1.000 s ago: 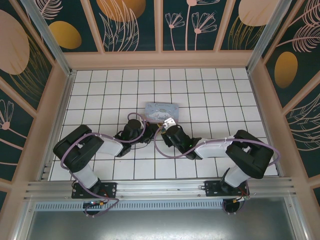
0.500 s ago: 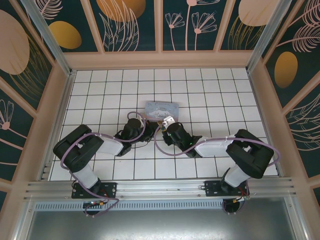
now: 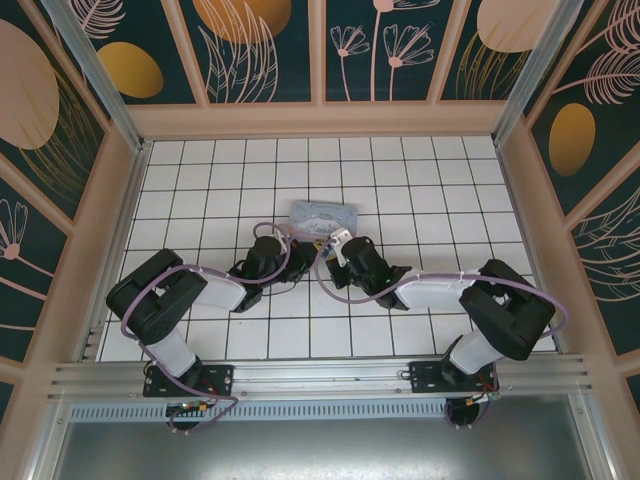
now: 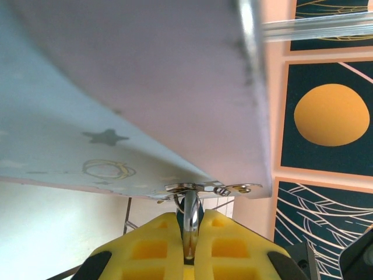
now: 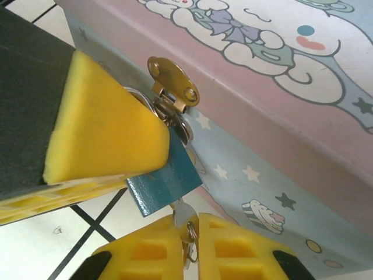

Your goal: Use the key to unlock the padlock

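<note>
Shows the key [image 5: 182,219] pinched in the right gripper [image 5: 186,248], long axis toward 12 o'clock, tip touching the padlock [image 5: 163,182]; shows the left gripper [image 4: 189,236] clamped on the padlock.

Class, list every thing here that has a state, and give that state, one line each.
tin box: lid shut.
padlock: hung on the box's hasp; locked or not, cannot tell.
key: at the padlock's underside, seemingly inserted.
left gripper: shut on the padlock's shackle.
right gripper: shut on the key.
</note>
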You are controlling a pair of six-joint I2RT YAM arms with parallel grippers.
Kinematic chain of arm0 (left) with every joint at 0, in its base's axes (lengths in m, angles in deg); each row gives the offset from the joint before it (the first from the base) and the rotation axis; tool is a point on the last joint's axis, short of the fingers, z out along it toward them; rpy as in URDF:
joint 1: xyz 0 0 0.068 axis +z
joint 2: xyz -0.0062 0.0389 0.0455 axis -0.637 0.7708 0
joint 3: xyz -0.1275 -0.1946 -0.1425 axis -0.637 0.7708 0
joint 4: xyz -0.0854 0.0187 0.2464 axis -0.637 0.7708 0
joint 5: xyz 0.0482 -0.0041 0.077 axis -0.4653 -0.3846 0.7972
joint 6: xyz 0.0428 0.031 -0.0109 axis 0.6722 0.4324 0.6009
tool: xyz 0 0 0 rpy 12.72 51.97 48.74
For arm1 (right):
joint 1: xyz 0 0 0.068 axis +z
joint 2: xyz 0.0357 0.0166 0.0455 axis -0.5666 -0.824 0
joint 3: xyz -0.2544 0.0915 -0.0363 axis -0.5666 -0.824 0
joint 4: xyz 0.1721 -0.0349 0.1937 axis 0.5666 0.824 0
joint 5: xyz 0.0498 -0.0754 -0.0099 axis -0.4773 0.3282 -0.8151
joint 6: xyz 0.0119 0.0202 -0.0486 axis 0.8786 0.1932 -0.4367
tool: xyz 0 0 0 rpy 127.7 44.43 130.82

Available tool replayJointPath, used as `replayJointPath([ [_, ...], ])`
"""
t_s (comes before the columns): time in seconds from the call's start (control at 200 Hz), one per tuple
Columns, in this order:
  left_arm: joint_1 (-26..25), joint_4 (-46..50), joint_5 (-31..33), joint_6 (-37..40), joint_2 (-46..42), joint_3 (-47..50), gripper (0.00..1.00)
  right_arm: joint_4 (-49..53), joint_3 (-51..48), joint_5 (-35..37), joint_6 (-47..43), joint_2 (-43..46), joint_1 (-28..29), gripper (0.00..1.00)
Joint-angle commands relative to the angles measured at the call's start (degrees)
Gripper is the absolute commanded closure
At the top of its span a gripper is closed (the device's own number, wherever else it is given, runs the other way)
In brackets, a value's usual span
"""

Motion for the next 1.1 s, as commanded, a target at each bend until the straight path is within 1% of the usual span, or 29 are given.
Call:
replayJointPath([
  [0.0, -0.5, -0.17, -2.96, 0.63, -1.04, 0.43, 1.0, -2.01, 0.03, -1.44, 1.66, 3.23, -1.68, 0.71],
  [0.04, -0.57, -0.02, -2.98, 0.62, -1.04, 0.27, 1.0, -1.6, -0.22, -1.51, 1.66, 3.92, -1.73, 0.66],
  [0.075, -0.57, 0.18, -3.01, 0.61, -1.08, 0.26, 1.0, -1.25, -0.61, -1.45, 1.73, 4.67, -1.77, 0.64],
  [0.31, -0.5, 1.22, -3.08, 0.98, -1.3, -0.12, 1.0, -0.54, -4.64, -0.59, 3.45, 11.09, -2.19, 0.61],
  [0.425, -0.56, 1.42, -3.2, 1.1, -1.58, -0.15, 1.0, 0.52, -5.51, -0.13, 3.25, 12.34, -2.3, 0.59],
  [0.666, -0.54, 1.87, -3.42, 1.41, -1.92, -0.19, 1.0, 3.07, -4.73, 1.69, 0.4, 9.14, -0.92, 0.59],
  [0.911, -0.53, 2.08, -3.55, 1.58, -2.05, -0.18, 1.0, 1.76, -4.23, 3.93, -0.93, 5.41, 0.58, 0.59],
  [1.096, -0.5, 2.29, -3.51, 1.67, -2.11, -0.27, 1.0, 0.78, -3.11, 4.08, -1.38, 3.4, 1.38, 0.59],
])
